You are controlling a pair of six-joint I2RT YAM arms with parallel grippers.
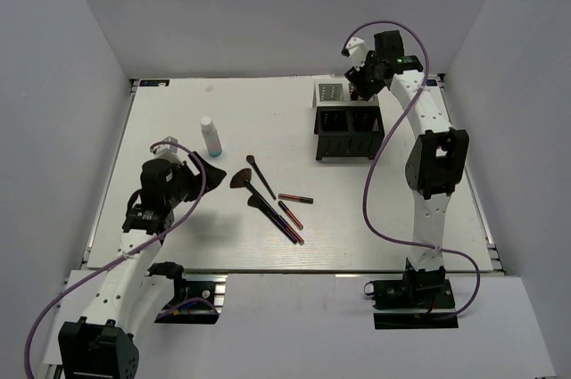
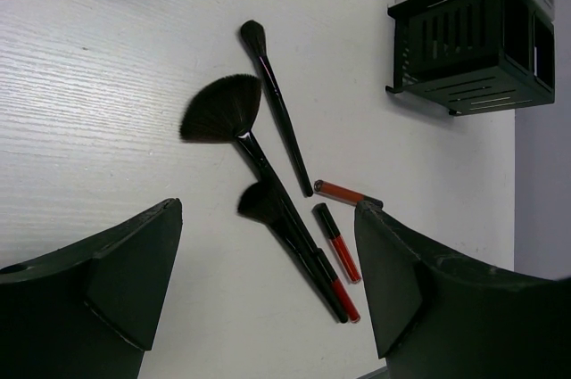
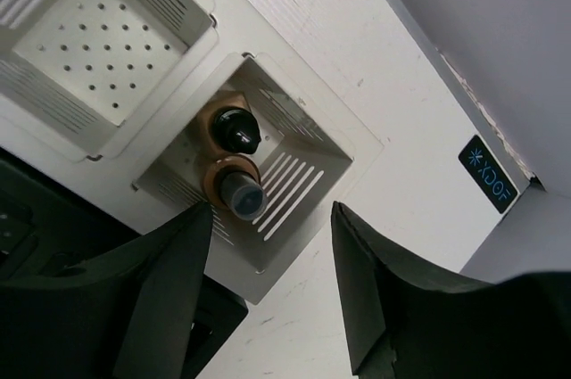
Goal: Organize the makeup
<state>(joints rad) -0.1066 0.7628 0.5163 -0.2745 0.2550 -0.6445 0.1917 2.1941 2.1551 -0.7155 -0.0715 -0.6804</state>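
Two tan foundation bottles [image 3: 230,127] [image 3: 237,192] stand upright in one pale compartment of the organizer [image 3: 294,143]. My right gripper [image 3: 268,250] hovers just over that compartment, open, with nothing between its fingers. In the middle of the table lie a fan brush [image 2: 221,110], a slim round brush [image 2: 272,85], a third brush [image 2: 278,218] and thin red-and-black pencils [image 2: 339,252] [image 2: 344,192]. My left gripper [image 2: 268,250] hangs open to the left of the brushes' heads, holding nothing. The white-capped bottle [image 1: 211,136] with a blue base stands upright to their left.
The black mesh organizer [image 1: 348,125] stands at the back right of the white table [image 1: 178,102], with a wall close behind it. Grey walls enclose the table on three sides. My right arm [image 1: 433,165] arches over the right side.
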